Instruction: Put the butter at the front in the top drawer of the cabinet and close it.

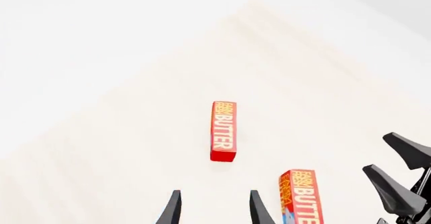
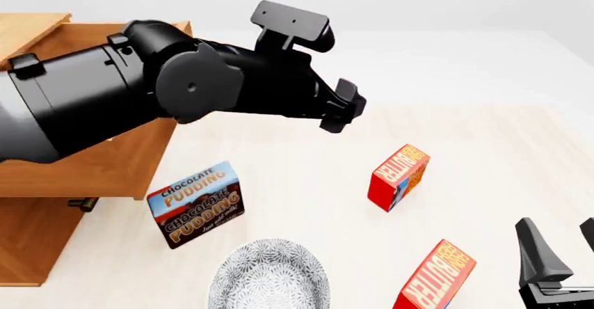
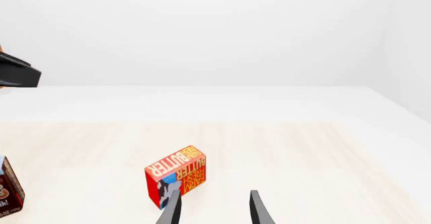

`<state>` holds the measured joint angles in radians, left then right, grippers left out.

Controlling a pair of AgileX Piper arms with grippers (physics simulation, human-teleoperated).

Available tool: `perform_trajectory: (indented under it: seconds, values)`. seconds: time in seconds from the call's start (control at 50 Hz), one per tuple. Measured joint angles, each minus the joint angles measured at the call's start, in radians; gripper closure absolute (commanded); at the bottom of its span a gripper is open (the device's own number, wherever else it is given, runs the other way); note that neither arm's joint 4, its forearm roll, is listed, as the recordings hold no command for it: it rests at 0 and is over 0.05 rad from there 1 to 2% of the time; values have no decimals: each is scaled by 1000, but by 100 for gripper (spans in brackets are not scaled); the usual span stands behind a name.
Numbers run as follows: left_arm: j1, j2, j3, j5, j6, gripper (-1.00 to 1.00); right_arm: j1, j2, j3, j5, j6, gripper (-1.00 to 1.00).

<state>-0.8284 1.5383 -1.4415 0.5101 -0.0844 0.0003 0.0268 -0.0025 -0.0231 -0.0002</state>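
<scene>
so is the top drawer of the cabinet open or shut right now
Open. In the front view the top drawer juts out from the cabinet, overhanging the lower front and its handle. The left arm hides its inside.

Pale wood, printed card, black plastic.
Light, matt wood-grain on the desk (image 2: 483, 156); warmer brown wood, smooth and satin, on the cabinet (image 2: 37, 239) and its top drawer (image 2: 111, 163), with a brass handle (image 2: 82, 203). Printed cardboard, faintly glossy, on the front butter (image 2: 435, 281), the second carton (image 2: 399, 175) and the pudding box (image 2: 197, 204). Patterned, ceramic-looking plate (image 2: 269, 278). Black, semi-gloss plastic on the left end effector (image 2: 346, 107) and right end effector (image 2: 557, 250).
</scene>
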Motion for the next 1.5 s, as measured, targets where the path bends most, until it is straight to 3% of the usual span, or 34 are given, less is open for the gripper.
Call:
perform_trajectory:
  seconds: [0.66,1.5]
  values:
    - [-13,197,-110,-24,-34,-100,0,0,0,0,0,-100]
    - [-23,496,-373,41,-86,-100,0,0,0,0,0,-100]
